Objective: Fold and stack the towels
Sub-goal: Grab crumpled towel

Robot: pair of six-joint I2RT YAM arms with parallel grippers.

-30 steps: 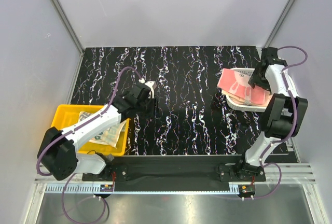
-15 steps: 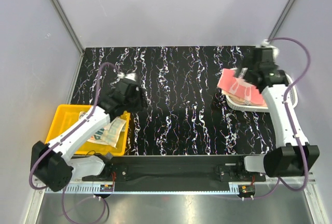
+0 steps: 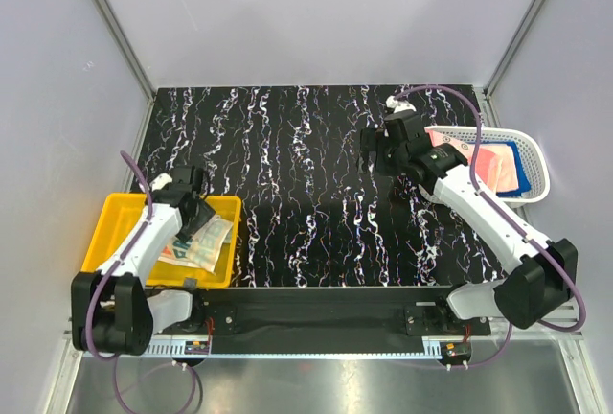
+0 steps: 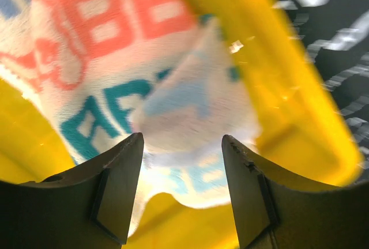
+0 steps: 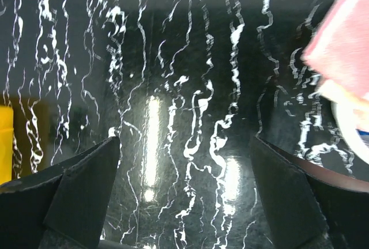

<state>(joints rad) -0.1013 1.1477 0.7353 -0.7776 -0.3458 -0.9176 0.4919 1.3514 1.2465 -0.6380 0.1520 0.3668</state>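
Lettered towel (image 4: 104,59) lies in the yellow bin (image 3: 120,208), left gripper (image 4: 181,142) spread above to grab; right gripper (image 5: 184,142) gapes empty.

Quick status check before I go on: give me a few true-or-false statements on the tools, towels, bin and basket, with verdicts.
1. The left tool is open above the lettered towel in the bin. True.
2. The right tool grips a pink towel. False: it is open and empty, above the table.
3. The basket holds a pink towel and a blue towel. True.
4. The bin stands by the right arm. False: it is at the left, by the left arm.
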